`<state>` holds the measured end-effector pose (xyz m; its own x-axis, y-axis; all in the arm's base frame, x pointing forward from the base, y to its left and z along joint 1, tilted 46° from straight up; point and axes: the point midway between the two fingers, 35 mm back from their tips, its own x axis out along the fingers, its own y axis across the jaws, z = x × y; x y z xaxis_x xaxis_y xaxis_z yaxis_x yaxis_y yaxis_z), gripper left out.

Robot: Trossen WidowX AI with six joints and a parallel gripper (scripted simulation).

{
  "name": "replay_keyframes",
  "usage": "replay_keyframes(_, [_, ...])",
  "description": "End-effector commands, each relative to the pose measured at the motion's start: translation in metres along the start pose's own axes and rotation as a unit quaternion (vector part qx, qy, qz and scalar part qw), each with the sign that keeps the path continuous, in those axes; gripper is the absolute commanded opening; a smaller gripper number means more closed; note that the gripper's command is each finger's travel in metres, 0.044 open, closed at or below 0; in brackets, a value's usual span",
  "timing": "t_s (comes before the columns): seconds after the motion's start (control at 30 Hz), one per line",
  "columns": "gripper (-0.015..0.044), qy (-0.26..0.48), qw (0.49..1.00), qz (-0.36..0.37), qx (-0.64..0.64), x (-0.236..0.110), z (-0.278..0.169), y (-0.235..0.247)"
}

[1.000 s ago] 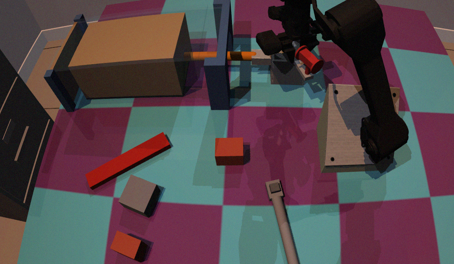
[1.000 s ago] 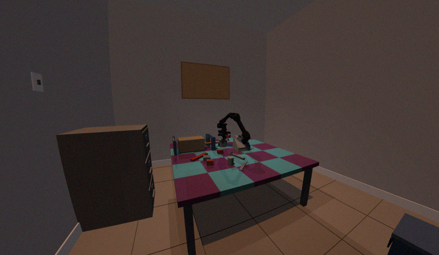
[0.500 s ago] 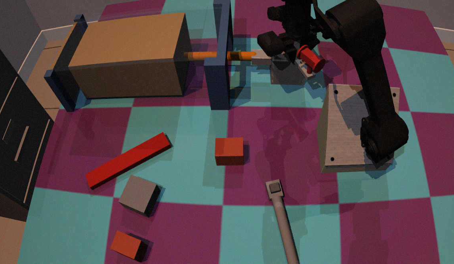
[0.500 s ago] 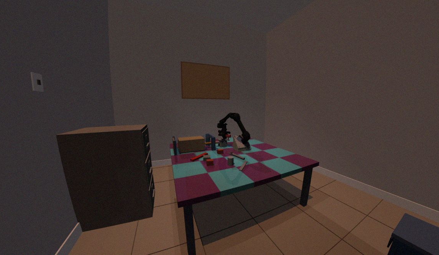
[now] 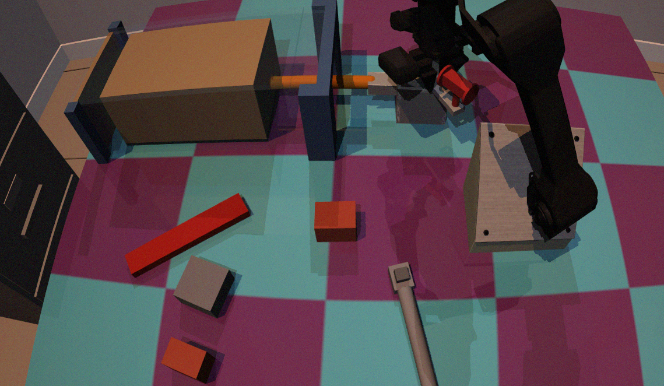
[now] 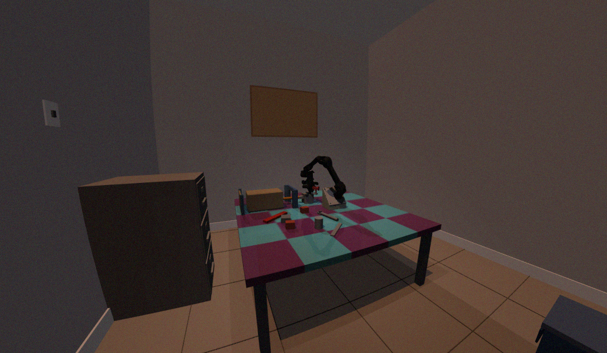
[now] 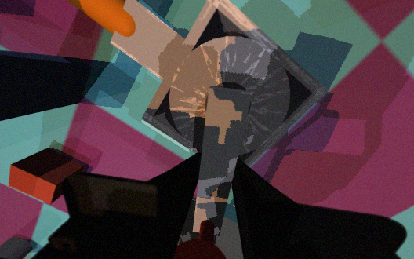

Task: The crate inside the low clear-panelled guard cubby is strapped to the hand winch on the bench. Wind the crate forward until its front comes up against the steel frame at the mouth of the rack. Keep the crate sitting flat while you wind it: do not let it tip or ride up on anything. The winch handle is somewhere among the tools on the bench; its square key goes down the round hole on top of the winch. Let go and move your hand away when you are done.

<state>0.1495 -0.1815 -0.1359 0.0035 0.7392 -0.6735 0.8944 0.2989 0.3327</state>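
The brown crate (image 5: 181, 81) (image 6: 264, 198) sits flat in the clear-panelled cubby. A gap shows between its front and the dark blue steel frame (image 5: 319, 115). An orange strap (image 5: 286, 81) (image 7: 108, 13) runs from the crate through the frame to the grey winch (image 5: 420, 111) (image 7: 252, 90). The winch handle (image 5: 456, 86) (image 7: 214, 129), a grey crank with a red knob, sits with its key end at the middle of the winch's round top. My gripper (image 5: 438, 85) (image 7: 216, 160) (image 6: 309, 189) is shut on the crank arm near the knob, right above the winch.
On the bench lie a long red bar (image 5: 188, 233), a red block (image 5: 335, 219) (image 7: 40, 176), a grey block (image 5: 203, 284), an orange block (image 5: 185, 358) and a grey rod with a square head (image 5: 413, 316). The arm's base plate (image 5: 497, 191) stands at the right. A dark cabinet (image 6: 147, 237) stands left of the table.
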Motion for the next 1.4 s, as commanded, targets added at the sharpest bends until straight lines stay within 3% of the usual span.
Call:
replay_keyframes(0.0, [0.0,0.001,1.0,-0.006,-0.006,0.0041,0.0004,-0.0018])
replay_keyframes(0.93, [0.0,0.004,0.998,0.0,0.07,0.0044,0.0004,0.0041])
replay_keyframes(1.37, [0.0,0.003,0.999,-0.001,0.049,0.0047,0.0001,0.0021])
